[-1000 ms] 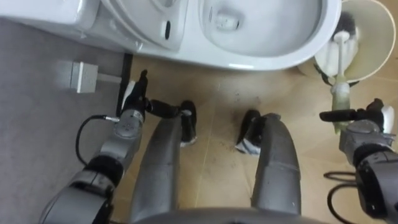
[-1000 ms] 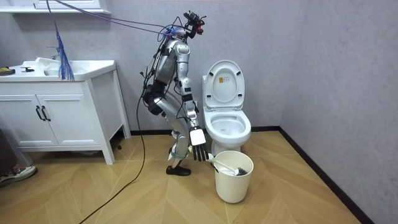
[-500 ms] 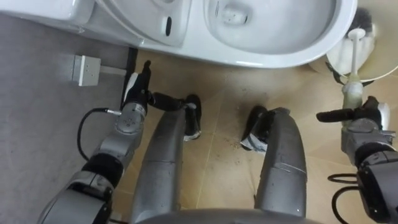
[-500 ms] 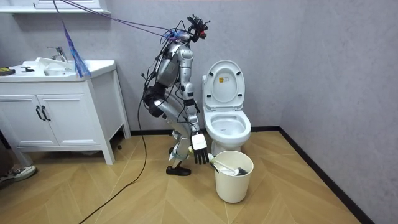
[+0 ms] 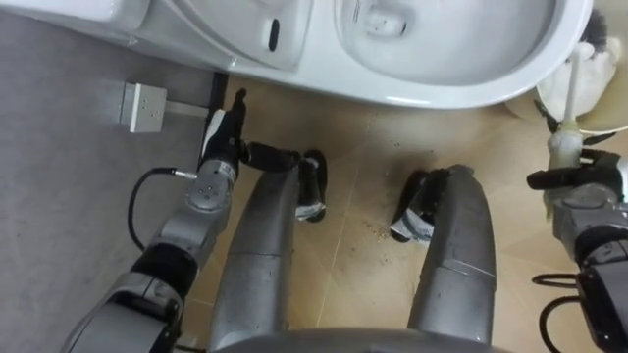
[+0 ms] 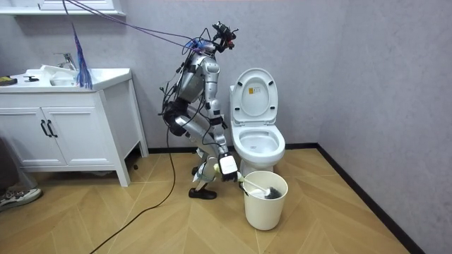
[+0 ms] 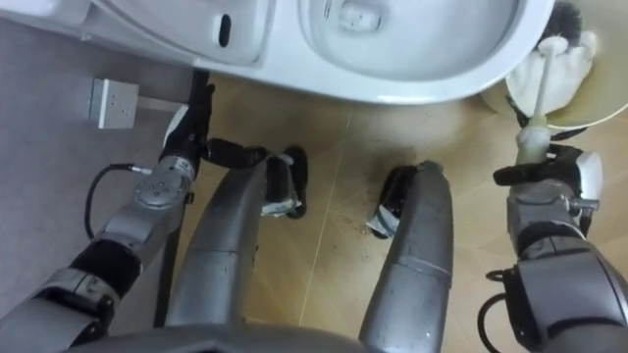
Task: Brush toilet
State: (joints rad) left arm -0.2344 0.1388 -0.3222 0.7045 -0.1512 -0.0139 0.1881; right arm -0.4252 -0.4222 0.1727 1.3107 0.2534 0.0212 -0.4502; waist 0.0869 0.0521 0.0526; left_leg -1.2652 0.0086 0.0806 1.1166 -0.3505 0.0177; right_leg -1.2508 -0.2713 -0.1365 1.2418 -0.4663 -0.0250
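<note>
The robot stands bent forward before the toilet [image 6: 258, 137], whose lid is up. The brush [image 7: 539, 96] sits in the pale bucket [image 6: 265, 208] on the floor at about its two o'clock, with the handle end leaning back toward the robot. Its right hand [image 7: 551, 184] is right at that handle end, but I cannot tell whether it has hold of it; the left hand [image 5: 218, 147] hangs by the left leg at ten o'clock, fingers straight and holding nothing.

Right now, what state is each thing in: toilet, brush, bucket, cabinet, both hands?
Toilet: lid up, bowl open.
Brush: head down in bucket, handle leaning out.
Bucket: upright on floor.
Cabinet: doors shut.
Left hand: open, holding nothing.
Right hand: at brush handle's end, grip unclear.
</note>
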